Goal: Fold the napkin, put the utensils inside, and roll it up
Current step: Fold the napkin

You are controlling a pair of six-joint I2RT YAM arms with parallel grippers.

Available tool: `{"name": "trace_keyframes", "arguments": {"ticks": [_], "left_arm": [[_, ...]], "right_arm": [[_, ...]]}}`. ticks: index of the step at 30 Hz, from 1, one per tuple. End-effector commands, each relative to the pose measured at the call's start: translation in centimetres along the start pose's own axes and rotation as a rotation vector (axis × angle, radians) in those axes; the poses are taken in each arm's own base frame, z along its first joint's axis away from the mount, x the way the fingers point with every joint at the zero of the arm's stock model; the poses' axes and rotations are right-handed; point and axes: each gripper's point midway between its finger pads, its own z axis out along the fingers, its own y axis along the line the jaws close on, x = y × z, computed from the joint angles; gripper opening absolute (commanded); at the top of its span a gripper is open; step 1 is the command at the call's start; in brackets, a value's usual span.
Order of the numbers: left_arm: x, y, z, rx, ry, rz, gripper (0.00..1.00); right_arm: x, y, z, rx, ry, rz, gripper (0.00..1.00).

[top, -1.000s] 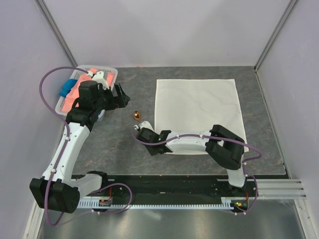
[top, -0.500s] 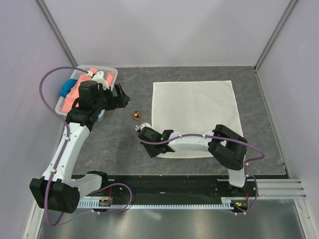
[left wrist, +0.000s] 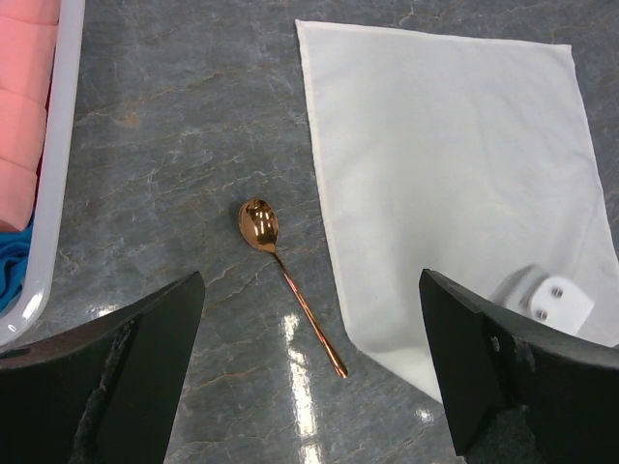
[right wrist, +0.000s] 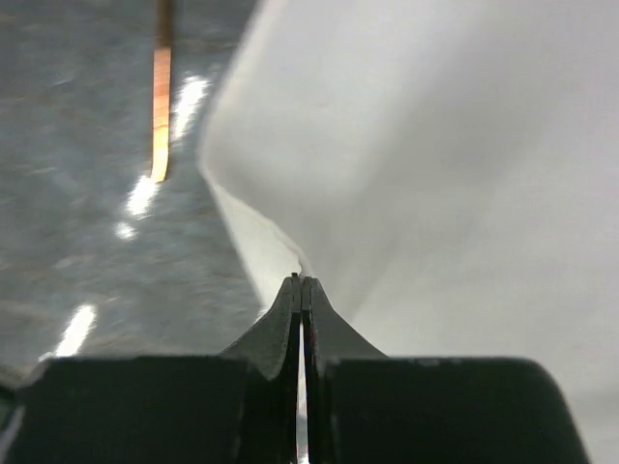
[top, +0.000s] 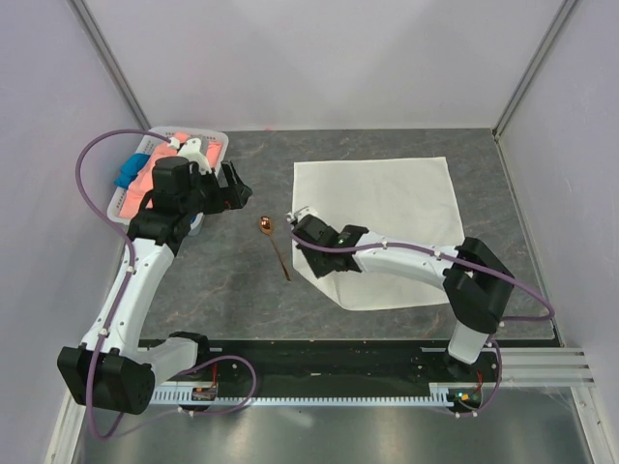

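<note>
a robotics lab test cell is shown: a grey stone-patterned table [top: 213, 290] is enclosed by plain lilac panels [top: 319, 58] and metal posts [top: 109, 63], with a cabled left arm [top: 131, 290] and right arm [top: 406, 264] bolted to a rail [top: 319, 358].

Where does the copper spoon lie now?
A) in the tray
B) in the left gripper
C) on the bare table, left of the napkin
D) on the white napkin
C: the spoon lies on the grey table, beside the left edge of the napkin.
</note>
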Motion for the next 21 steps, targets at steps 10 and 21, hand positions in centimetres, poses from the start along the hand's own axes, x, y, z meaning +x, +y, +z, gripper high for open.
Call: {"name": "trace_keyframes", "arguments": {"ticks": [10, 21], "left_arm": [[-1.6, -0.7, -0.8, 0.028, -0.058, 0.009, 1.0], [-1.0, -0.5, -0.2, 0.03, -0.038, -0.003, 1.0]], "right_arm": [[-4.9, -17.6, 0.0, 0.457, -0.009, 0.009, 0.0], [-7.8, -28.7, 3.0, 0.602, 0.036, 0.1, 0.0]]}}
